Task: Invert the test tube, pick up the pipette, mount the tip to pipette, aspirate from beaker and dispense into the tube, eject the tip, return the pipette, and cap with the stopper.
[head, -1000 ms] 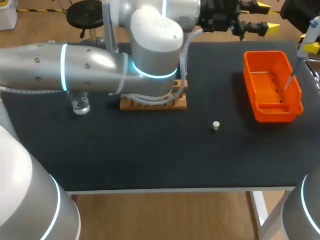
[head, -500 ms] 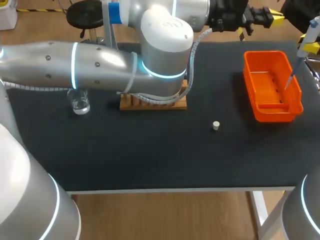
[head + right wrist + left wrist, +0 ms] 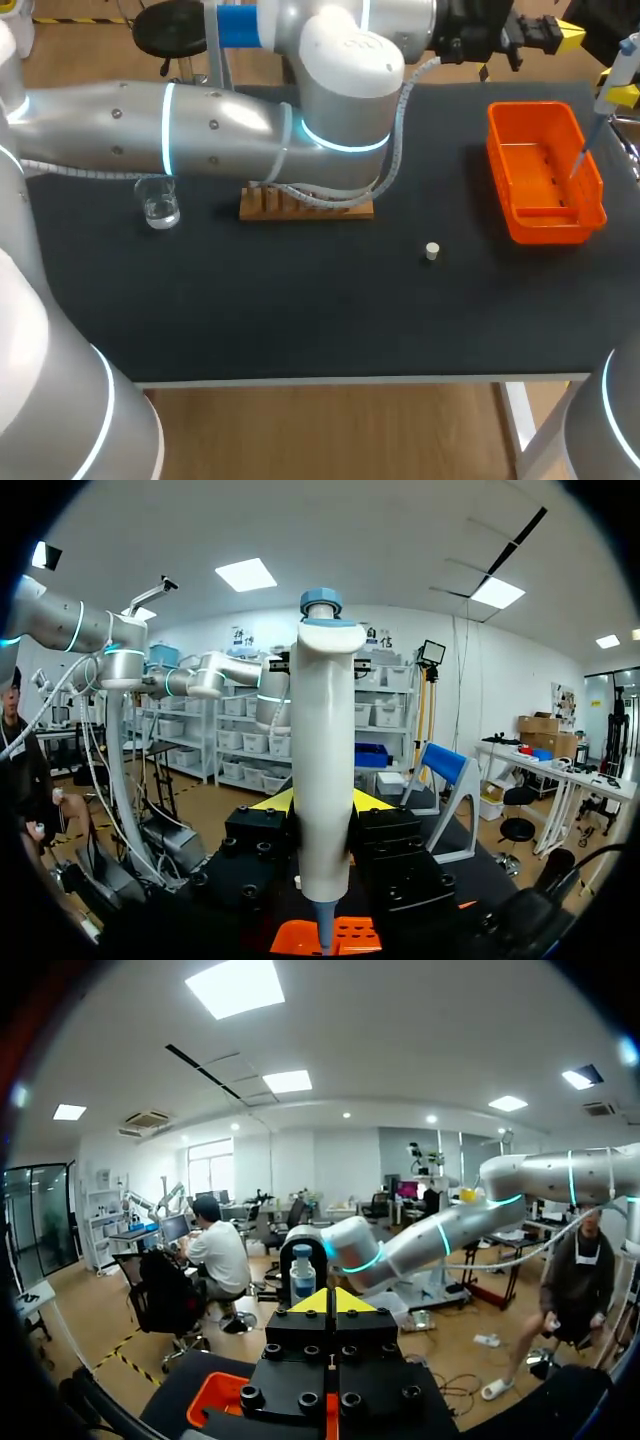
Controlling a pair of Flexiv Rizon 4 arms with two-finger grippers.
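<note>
orange bin (image 3: 553, 222) sits at table (image 3: 300, 300) edge (stopper (image 3: 432, 251) apart).

The black bench (image 3: 300, 310) carries a clear beaker (image 3: 159, 203) at 9 o'clock, a wooden rack (image 3: 258, 205) just 11 o'clock of its middle, a small pale stopper (image 3: 431, 251) at 4 o'clock, and an orange bin (image 3: 545, 226) at 2 o'clock.

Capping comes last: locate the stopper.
Head view: the stopper lies alone on the black table, right of middle, between the wooden rack and the orange bin.
</note>
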